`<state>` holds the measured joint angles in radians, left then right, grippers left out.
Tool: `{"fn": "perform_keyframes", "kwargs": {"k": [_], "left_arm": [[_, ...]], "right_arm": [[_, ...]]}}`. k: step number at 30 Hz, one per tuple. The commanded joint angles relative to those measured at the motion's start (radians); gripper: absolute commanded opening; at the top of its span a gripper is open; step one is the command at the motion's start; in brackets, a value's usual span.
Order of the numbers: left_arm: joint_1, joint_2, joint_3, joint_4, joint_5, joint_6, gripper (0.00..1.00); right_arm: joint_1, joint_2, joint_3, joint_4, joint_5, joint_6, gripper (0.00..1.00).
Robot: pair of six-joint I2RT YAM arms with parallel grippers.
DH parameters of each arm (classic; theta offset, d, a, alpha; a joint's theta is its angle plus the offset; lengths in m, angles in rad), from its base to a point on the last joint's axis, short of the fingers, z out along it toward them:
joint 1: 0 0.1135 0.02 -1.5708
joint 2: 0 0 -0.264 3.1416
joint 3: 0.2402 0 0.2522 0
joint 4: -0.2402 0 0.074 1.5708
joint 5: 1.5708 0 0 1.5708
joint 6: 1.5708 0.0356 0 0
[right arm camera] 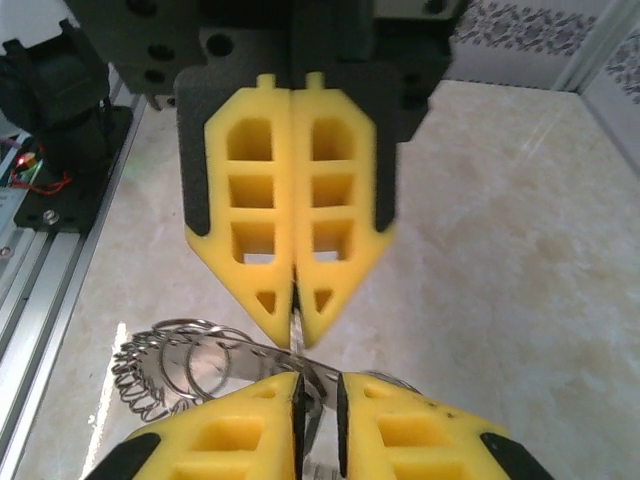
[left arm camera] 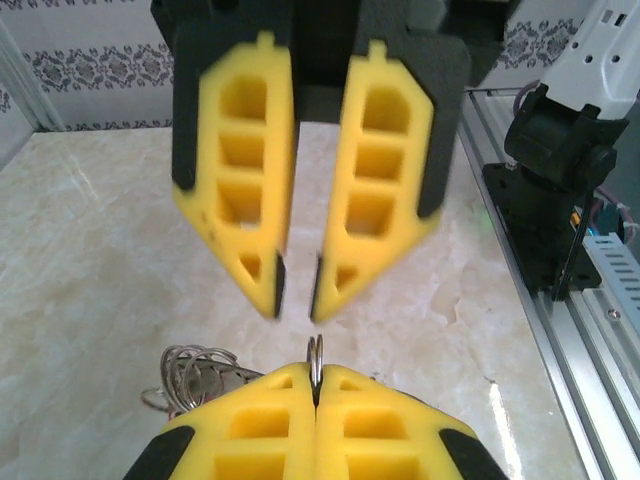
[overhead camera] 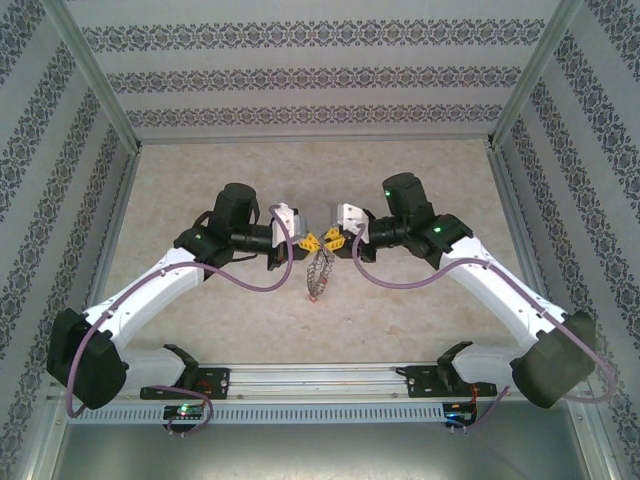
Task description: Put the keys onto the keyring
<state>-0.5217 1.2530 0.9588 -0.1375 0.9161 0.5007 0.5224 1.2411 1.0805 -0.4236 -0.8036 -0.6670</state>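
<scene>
My left gripper [overhead camera: 310, 241] is shut on a thin double-wire ring [left arm camera: 315, 356], part of the keyring. The ring's edge sticks up between the yellow fingertips [left arm camera: 345, 385]. The keyring [overhead camera: 318, 270], a silvery bundle of rings and chain links, hangs below both grippers above the table. A small red tag [overhead camera: 313, 296] shows at its lower end; the other keys are too small to tell apart. My right gripper [right arm camera: 315, 400] faces the left gripper [right arm camera: 295, 318] tip to tip. Its jaws stand slightly apart, and a flat silvery metal piece [right arm camera: 318, 425] runs through the gap.
The marble-patterned tabletop [overhead camera: 420, 310] lies below. Loose silvery rings and a coil [right arm camera: 160, 365] trail off to one side of the grippers. Aluminium rails and the arm bases [overhead camera: 320, 380] run along the near edge. Patterned walls enclose the table.
</scene>
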Motion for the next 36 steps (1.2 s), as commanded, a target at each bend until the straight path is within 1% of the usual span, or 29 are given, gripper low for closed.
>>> {"fn": "perform_keyframes", "kwargs": {"k": [1,5,9,18,22,28,32,36], "left_arm": [[0.006,-0.038,-0.034,0.215,0.074,-0.095,0.0],[0.006,-0.04,-0.061,0.301,0.085,-0.127,0.0],[0.006,-0.045,-0.075,0.354,0.096,-0.15,0.0],[0.006,-0.045,-0.072,0.36,0.106,-0.151,0.0],[0.006,-0.047,-0.078,0.39,0.111,-0.155,0.0],[0.006,-0.037,-0.093,0.455,0.127,-0.182,0.0],[0.006,-0.041,-0.094,0.459,0.13,-0.182,0.0],[0.006,-0.044,-0.094,0.458,0.145,-0.174,0.0]], "right_arm": [[-0.012,-0.031,-0.02,0.047,-0.088,0.029,0.18],[-0.015,-0.037,-0.03,0.052,-0.093,0.033,0.21],[-0.016,-0.029,-0.032,0.051,-0.093,0.03,0.22],[-0.029,-0.029,-0.05,0.062,-0.092,0.04,0.22],[-0.068,-0.054,-0.083,0.106,-0.142,0.079,0.24],[-0.065,-0.048,-0.095,0.106,-0.154,0.083,0.24],[-0.055,-0.044,-0.103,0.11,-0.162,0.081,0.27],[-0.046,-0.043,-0.137,0.135,-0.125,0.082,0.29]]}}
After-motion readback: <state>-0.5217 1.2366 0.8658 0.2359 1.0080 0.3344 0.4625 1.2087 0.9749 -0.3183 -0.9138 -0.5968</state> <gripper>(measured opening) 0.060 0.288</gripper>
